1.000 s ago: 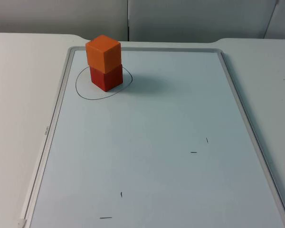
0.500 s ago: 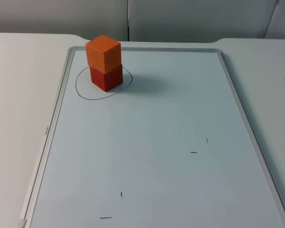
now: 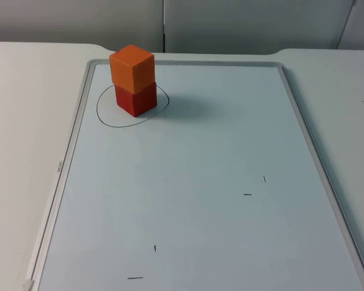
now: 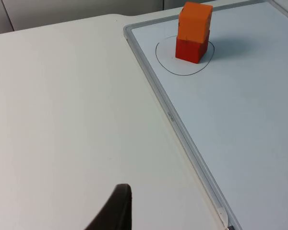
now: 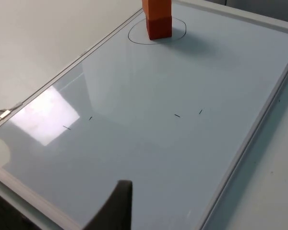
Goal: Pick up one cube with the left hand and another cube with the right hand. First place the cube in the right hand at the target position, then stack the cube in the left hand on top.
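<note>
Nearest to you, one black fingertip of the left pincer (image 4: 113,211) hangs above the bare white counter (image 4: 67,110), beside the whiteboard's grey frame; you cannot tell from this tip how far the pincer stands apart, and it has hold of nothing you can see. One black fingertip of the right pincer (image 5: 116,206) hangs over the near end of the whiteboard (image 3: 188,182); its spread likewise cannot be told, and nothing is seen in its grasp. Across the board's pale surface you find a few short black pen marks (image 3: 247,194), scattered toward the near half. Farther on, near the board's far left corner as the top view gives it, lies a hand-drawn black oval, the target ring (image 3: 103,115). Inside that ring stands the red cube (image 3: 136,100), flat on the board. The orange cube (image 3: 132,67) sits directly on the red cube, touching it, upright and turned slightly relative to it. Behind the board the counter meets the grey partition wall (image 3: 230,21).
</note>
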`<state>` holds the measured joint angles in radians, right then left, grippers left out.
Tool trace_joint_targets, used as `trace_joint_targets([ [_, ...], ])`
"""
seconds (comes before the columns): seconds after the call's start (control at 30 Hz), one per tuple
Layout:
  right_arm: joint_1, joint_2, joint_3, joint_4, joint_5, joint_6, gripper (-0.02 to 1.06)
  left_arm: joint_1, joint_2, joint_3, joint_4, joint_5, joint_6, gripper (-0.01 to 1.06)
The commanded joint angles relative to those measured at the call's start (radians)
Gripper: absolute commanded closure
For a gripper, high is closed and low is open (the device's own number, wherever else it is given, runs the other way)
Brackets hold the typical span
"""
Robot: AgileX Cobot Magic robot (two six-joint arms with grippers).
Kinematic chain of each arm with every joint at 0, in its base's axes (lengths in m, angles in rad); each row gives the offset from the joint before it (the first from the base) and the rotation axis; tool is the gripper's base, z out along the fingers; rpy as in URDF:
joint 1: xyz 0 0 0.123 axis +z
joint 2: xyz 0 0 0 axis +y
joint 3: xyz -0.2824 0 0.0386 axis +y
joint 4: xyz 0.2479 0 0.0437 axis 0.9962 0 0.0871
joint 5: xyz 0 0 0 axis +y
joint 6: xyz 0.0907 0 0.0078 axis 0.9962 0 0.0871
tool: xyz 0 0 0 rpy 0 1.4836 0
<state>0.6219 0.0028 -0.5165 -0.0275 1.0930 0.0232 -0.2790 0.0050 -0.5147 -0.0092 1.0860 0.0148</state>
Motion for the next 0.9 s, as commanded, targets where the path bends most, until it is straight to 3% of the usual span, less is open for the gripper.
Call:
trace_joint_targets([
  [0.0,0.002,-0.003,0.008,-0.001,-0.013,0.0,0.0,-0.007,-0.005,0.005,-0.011,-0.009,-0.003,0.0],
  [0.33,-0.001,-0.003,0.008,-0.001,-0.013,0.0,0.0,-0.007,-0.005,0.005,-0.011,-0.009,-0.003,0.0],
  [0.47,-0.053,-0.003,0.008,-0.001,-0.013,0.0,0.0,-0.007,-0.005,0.005,-0.011,-0.009,-0.003,0.0],
  [0.67,-0.296,-0.003,0.008,-0.001,-0.013,0.0,0.0,-0.007,-0.005,0.005,-0.011,-0.009,-0.003,0.0],
  [0.7,-0.296,-0.003,0.008,-0.001,-0.013,0.0,0.0,-0.007,-0.005,0.005,-0.011,-0.009,-0.003,0.0],
  [0.87,-0.476,-0.003,0.008,-0.001,-0.013,0.0,0.0,-0.007,-0.005,0.005,-0.011,-0.009,-0.003,0.0],
])
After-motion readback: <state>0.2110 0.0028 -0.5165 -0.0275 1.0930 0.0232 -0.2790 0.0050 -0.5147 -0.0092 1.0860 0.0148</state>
